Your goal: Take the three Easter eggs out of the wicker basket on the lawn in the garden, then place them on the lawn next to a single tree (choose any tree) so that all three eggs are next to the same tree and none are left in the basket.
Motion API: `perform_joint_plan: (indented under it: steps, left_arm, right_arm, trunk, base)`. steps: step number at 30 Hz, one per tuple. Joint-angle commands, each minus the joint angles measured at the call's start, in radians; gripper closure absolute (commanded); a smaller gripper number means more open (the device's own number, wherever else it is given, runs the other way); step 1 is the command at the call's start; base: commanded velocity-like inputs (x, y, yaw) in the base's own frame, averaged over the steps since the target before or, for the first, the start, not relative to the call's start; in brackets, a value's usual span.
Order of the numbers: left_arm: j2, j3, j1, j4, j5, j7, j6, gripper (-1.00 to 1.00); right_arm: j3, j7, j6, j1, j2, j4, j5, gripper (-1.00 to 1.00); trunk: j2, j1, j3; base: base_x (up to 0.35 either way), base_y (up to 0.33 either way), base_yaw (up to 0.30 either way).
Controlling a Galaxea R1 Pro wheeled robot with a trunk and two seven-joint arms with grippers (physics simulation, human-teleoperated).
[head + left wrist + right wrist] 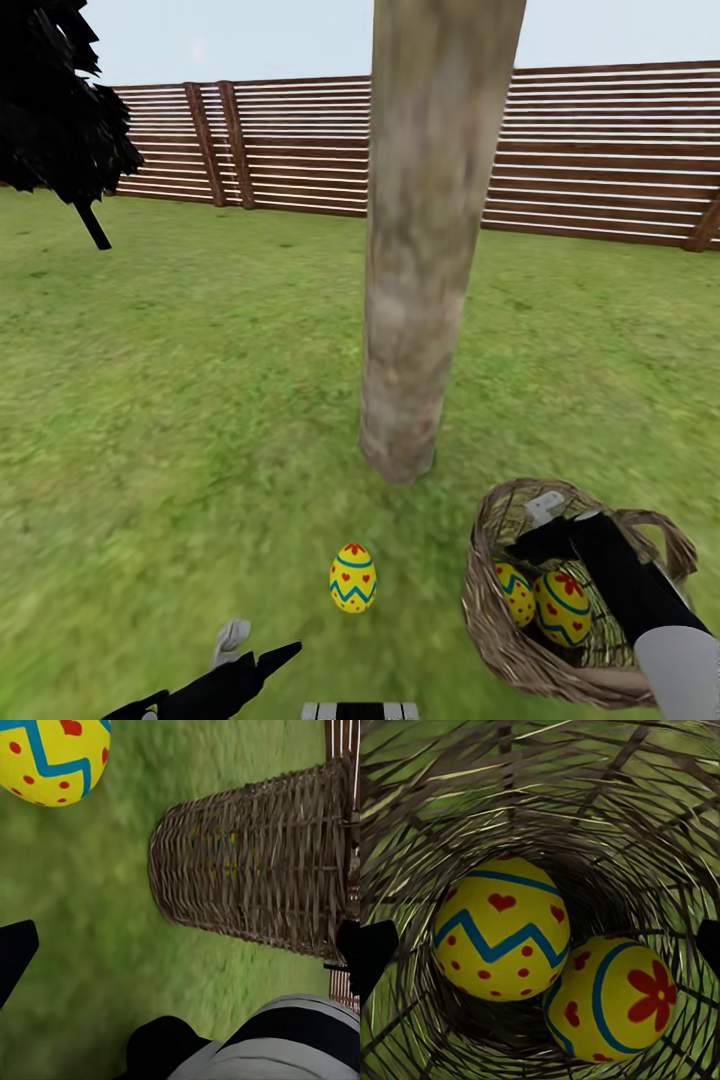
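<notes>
One egg [353,578] stands on the lawn [180,400] at 6 o'clock from the tree [425,260]; two eggs [502,937] remain in the wicker basket [500,630], at the tree's 5 o'clock. The right gripper [545,512] is inside the basket, fingers spread wide and empty. The left gripper [245,655] hovers empty, fingers apart. Risk: the touching eggs may roll aside during closure, or a finger may snag the weave and tip the basket.

Fenced garden: lawn [200,380], slat fence [600,150], tree [425,240]
</notes>
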Motion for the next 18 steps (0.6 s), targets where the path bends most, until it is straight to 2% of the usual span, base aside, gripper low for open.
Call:
perform_joint_plan:
  steps: [1, 3, 8, 18]
  left_arm:
    - [0.000, 0.001, 0.000, 0.000, 0.006, -0.001, 0.008, -1.00]
    - [0.000, 0.001, 0.000, 0.000, 0.006, -0.001, 0.008, -1.00]
    - [0.000, 0.001, 0.000, 0.000, 0.006, -0.001, 0.008, -1.00]
    - [-0.001, 0.001, 0.000, 0.000, 0.004, 0.000, 0.008, -1.00]
  right_arm:
    - [-0.003, 0.010, -0.007, 0.000, 0.002, -0.001, 0.011, -1.00]
    - [-0.003, 0.009, -0.027, 0.000, 0.003, 0.001, 0.011, -1.00]
    - [-0.001, 0.008, -0.065, 0.000, 0.005, 0.041, 0.010, -1.00]
    - [0.000, 0.009, -0.075, 0.000, 0.005, 0.058, 0.008, -1.00]
  trunk:
    - [-0.008, 0.004, -0.004]
    - [-0.022, 0.011, -0.010]
    - [-0.023, 0.014, -0.030]
    - [-0.023, 0.014, -0.030]
  base:
    - [0.000, 0.000, 0.000]
    - [0.000, 0.000, 0.000]
    - [0.000, 0.000, 0.000]
    - [0.024, 0.000, 0.000]
